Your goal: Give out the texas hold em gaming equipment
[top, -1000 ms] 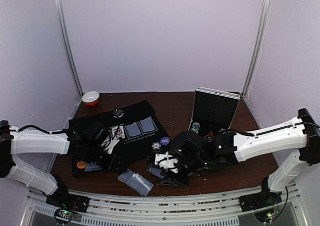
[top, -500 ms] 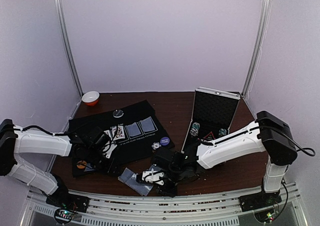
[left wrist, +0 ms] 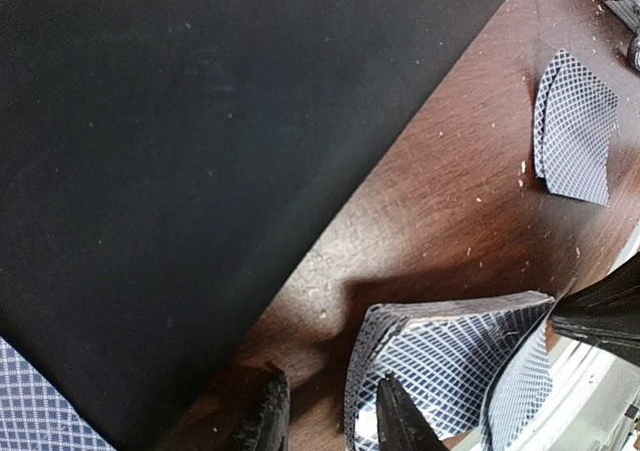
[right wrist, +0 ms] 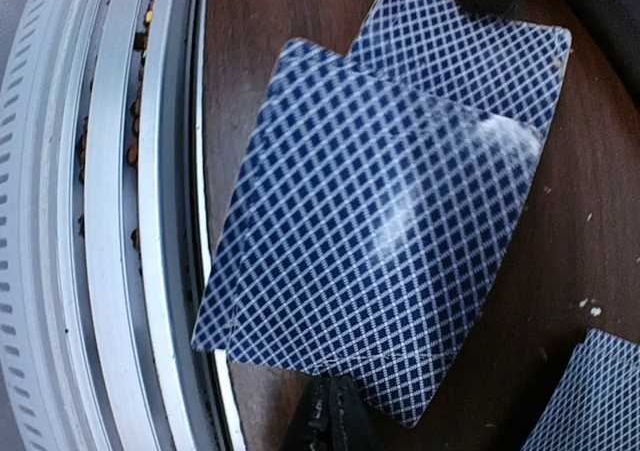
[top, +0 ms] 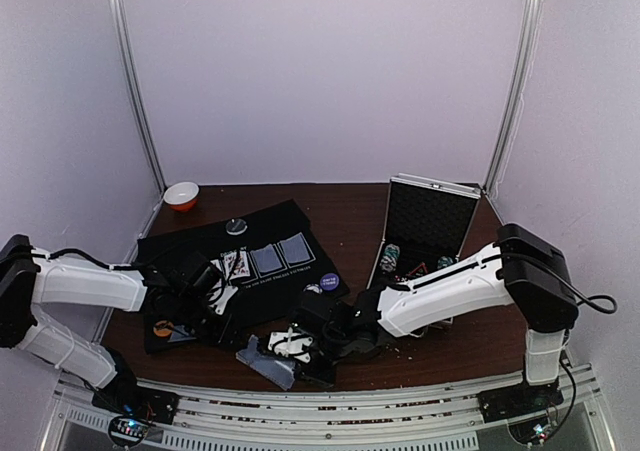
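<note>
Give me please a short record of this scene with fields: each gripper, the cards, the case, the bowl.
left gripper: at a card stack, grip unclear
right gripper: shut, at the corner of overlapping cards
mat: black, holds a row of cards
case: open, back right
bowl: back left corner

Blue lattice-backed cards (right wrist: pixel 370 261), face down, overlapping, at table (right wrist: pixel 600 221) near edge
</note>
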Controlling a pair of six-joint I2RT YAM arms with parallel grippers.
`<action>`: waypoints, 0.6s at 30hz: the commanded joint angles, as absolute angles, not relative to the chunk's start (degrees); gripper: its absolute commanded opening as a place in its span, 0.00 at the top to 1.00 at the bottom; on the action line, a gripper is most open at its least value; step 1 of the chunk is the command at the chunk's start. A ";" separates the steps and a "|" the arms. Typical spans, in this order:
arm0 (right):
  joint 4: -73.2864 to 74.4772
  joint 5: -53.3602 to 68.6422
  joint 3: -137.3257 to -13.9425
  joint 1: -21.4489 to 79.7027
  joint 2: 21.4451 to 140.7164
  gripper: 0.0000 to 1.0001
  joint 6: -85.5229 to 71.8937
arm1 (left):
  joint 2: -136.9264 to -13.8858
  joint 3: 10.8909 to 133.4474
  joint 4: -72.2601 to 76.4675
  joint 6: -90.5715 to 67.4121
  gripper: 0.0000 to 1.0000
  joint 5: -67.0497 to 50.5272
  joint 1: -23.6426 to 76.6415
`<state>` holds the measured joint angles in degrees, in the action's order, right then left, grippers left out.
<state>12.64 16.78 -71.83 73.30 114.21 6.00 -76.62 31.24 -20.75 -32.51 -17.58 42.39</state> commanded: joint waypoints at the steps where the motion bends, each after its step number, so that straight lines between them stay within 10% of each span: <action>1: 9.28 13.38 -74.55 73.56 116.68 0.97 4.49 | -77.98 30.51 -21.17 -31.22 0.68 -17.38 42.80; 18: 7.89 13.90 -79.09 73.21 118.79 0.97 1.79 | -76.25 31.38 -22.20 -31.23 0.68 -15.67 42.89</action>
<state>8.34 15.11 -77.84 73.25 118.52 4.05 -76.53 31.24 -20.69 -31.99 -17.58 42.50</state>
